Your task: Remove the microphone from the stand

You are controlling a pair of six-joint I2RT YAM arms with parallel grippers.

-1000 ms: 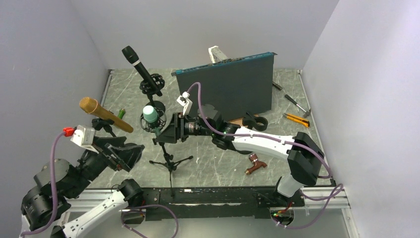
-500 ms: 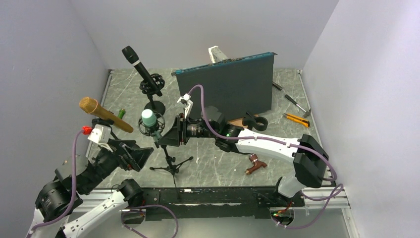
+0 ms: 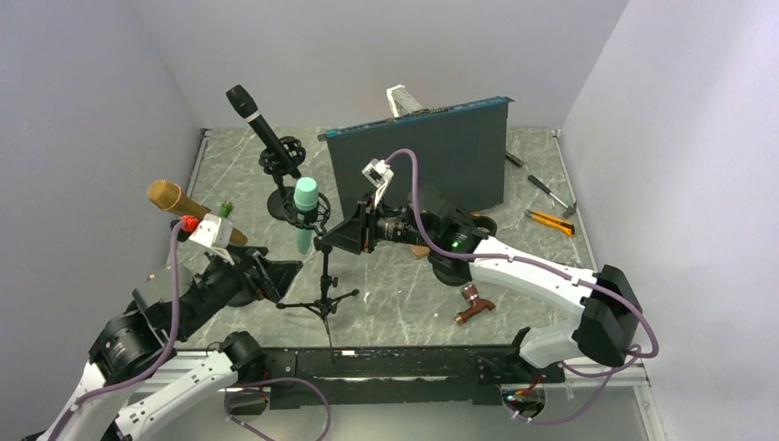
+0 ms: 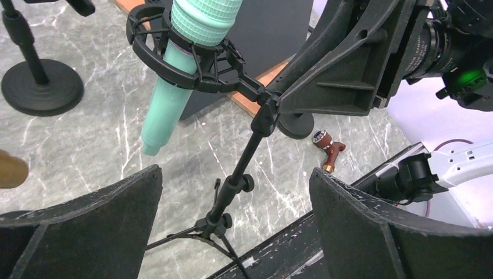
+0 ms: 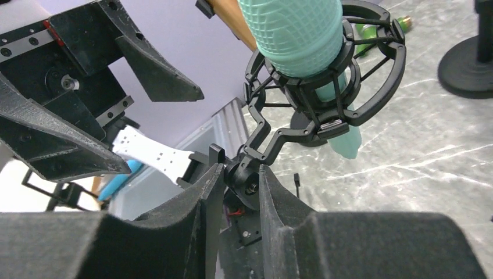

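Observation:
A teal microphone [image 3: 305, 204] hangs head-up in a black shock mount [image 4: 174, 64] on top of a thin black tripod stand [image 3: 325, 287]. My right gripper [image 3: 324, 241] is shut on the stand's swivel joint [image 5: 248, 178] just below the mount, one pad on each side of it. The microphone [image 5: 296, 29] fills the top of the right wrist view. My left gripper [image 4: 235, 173] is wide open and holds nothing. It sits left of the stand, with the pole [image 4: 247, 154] seen between its fingers [image 4: 349, 215] farther off.
A gold microphone [image 3: 188, 209] and a black microphone [image 3: 262, 129] stand on other stands at the left and back. A dark upright board [image 3: 427, 161] is behind my right arm. A brown-handled tool [image 3: 473, 303], a yellow knife [image 3: 549, 220] and a hammer [image 3: 549, 191] lie on the right.
My right gripper closed on the stand's joint and moved right and back, making the microphone lean more. My left arm moved right, toward the stand.

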